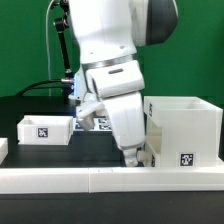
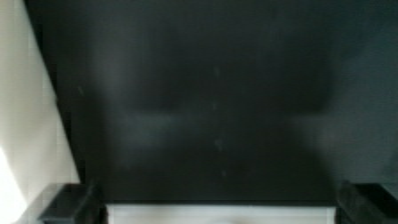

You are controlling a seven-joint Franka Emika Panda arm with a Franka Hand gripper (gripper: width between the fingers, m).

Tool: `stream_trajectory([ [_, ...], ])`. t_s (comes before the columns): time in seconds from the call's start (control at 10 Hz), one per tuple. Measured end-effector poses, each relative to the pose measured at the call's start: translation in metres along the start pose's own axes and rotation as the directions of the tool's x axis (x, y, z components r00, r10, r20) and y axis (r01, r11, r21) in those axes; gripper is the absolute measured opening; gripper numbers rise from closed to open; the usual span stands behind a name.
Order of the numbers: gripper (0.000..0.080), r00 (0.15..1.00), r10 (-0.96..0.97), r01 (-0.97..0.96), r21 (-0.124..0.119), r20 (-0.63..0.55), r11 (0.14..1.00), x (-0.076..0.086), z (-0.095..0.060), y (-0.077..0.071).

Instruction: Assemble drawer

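The large white hollow housing (image 1: 185, 128) stands at the exterior view's right, with a square marker on its front. One small white tray (image 1: 45, 129) with a marker lies at the exterior view's left. The second tray does not show clearly. My gripper (image 1: 136, 156) hangs low over the black table, right beside the housing's left wall. In the wrist view the two dark fingertips (image 2: 71, 205) stand far apart at the frame's edge, so my gripper (image 2: 222, 208) is open. A white surface (image 2: 222, 216) lies between them; I cannot tell what it is. A white strip (image 2: 22, 110) runs along one side.
The long low white border wall (image 1: 100, 179) runs along the table's front, just below the gripper. The marker board (image 1: 97, 123) lies behind the arm. A white piece (image 1: 3, 148) shows at the exterior view's left edge. Black cables hang behind.
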State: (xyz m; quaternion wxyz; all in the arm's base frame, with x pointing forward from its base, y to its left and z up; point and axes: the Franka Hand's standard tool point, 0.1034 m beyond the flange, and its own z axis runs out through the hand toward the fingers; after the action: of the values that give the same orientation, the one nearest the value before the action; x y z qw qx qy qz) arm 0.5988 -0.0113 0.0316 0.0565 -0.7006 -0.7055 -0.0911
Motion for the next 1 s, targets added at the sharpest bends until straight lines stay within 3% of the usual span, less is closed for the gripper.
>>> stream_trajectory([
  [0.2,0.0649,1.000,0.006,-0.005,-0.040,0.020,0.999,-0.024,-0.011,-0.013],
  [0.3,0.0649,0.999,0.023,-0.022,-0.049,0.031,0.999,-0.033,-0.014,-0.032],
  [0.5,0.0649,0.996,0.068,-0.065,-0.048,0.050,0.997,-0.051,-0.023,-0.067],
  [0.6,0.0649,0.995,0.080,-0.078,-0.044,0.055,0.996,-0.058,-0.025,-0.078],
  [1.0,0.0649,0.991,0.123,-0.121,-0.034,0.057,0.992,-0.064,-0.028,-0.083],
])
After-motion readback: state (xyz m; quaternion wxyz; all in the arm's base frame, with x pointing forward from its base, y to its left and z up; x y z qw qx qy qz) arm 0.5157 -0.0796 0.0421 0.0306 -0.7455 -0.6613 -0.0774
